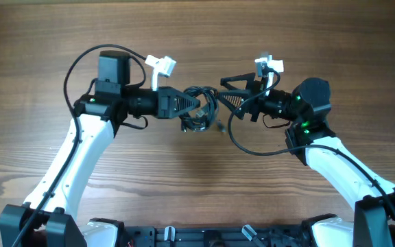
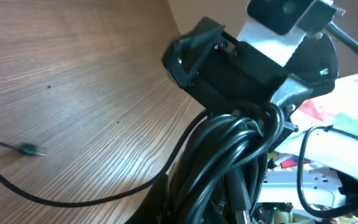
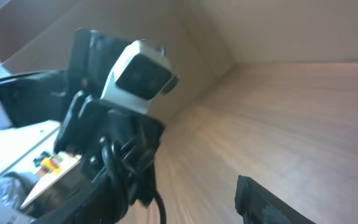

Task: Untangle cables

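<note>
The cables [image 1: 203,113] are a dark bunch of looping black cords held up between my two grippers at the table's middle. My left gripper [image 1: 195,104] is shut on the bunch from the left; in the left wrist view the cords [image 2: 229,155] fill its jaws. One loose strand hangs above the table and ends in a small plug [image 2: 25,148]. My right gripper [image 1: 226,91] is open at the bunch's right side, one finger touching the loops. In the right wrist view the cords [image 3: 118,163] hang beside its left finger, and its right finger [image 3: 269,202] is apart.
Bare wooden table [image 1: 184,178] lies all around. Thicker black arm wires loop beside each arm, one curving below the right wrist [image 1: 242,144]. The arm bases stand at the front edge [image 1: 204,237].
</note>
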You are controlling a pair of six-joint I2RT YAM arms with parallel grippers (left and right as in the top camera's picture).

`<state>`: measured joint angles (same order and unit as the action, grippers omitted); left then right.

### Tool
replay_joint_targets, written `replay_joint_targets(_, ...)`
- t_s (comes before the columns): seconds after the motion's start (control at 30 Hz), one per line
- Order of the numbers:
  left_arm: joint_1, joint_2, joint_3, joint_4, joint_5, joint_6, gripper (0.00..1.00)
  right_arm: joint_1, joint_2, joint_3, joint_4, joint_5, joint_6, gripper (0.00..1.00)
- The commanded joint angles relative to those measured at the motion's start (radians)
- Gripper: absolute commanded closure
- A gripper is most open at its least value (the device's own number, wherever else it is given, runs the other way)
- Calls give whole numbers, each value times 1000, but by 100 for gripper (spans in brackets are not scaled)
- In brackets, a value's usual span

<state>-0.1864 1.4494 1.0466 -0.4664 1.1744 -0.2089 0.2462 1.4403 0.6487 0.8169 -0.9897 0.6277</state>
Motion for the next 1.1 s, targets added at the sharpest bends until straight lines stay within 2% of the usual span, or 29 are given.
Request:
replay_joint_targets(0.0, -48, 8, 6, 31, 34, -9, 96, 3, -6, 16, -19, 61, -26, 35)
replay_joint_targets(0.07, -61, 8, 6, 69, 78, -9, 96, 6, -6, 16, -79, 115, -56, 36)
replay_joint_targets(0.33, -65, 8, 6, 133, 130, -9, 96, 122, -6, 16, -145, 183, -118, 36)
replay_joint_targets(0.37, -66, 8, 6, 135, 131, -9, 96, 130, -6, 16, -159, 224, -130, 44)
replay_joint_targets(0.4, -65, 8, 6, 135, 148, -9, 96, 128, -6, 16, -212, 338, -122, 53)
replay_joint_targets(0.43, -65, 8, 6, 138, 177, -9, 96, 121, -6, 16, -274, 457, -89, 55)
replay_joint_targets(0.53, -65, 8, 6, 182, 276, -9, 96, 73, -6, 16, -518, 883, 90, 53)
replay_joint_targets(0.6, -65, 8, 6, 187, 272, -8, 96, 31, -6, 16, -572, 940, 135, 53)
replay_joint_targets(0.7, -64, 8, 6, 187, 271, -8, 96, -12, -6, 16, -566, 941, 135, 42)
replay_joint_targets(0.73, -64, 8, 6, 187, 256, -9, 96, -20, -6, 16, -558, 930, 134, 36)
replay_joint_targets(0.77, -64, 8, 6, 186, 209, -9, 96, -32, -8, 16, -534, 860, 131, 32)
replay_joint_targets(0.87, -64, 8, 6, 182, 63, -9, 96, -65, -11, 16, -420, 580, 98, 30)
replay_joint_targets(1.0, -64, 8, 6, 155, 61, -9, 96, -150, -11, 16, -307, 364, 108, 28)
replay_joint_targets(1.07, -64, 8, 6, 156, 62, -9, 96, -185, -11, 16, -278, 337, 108, 28)
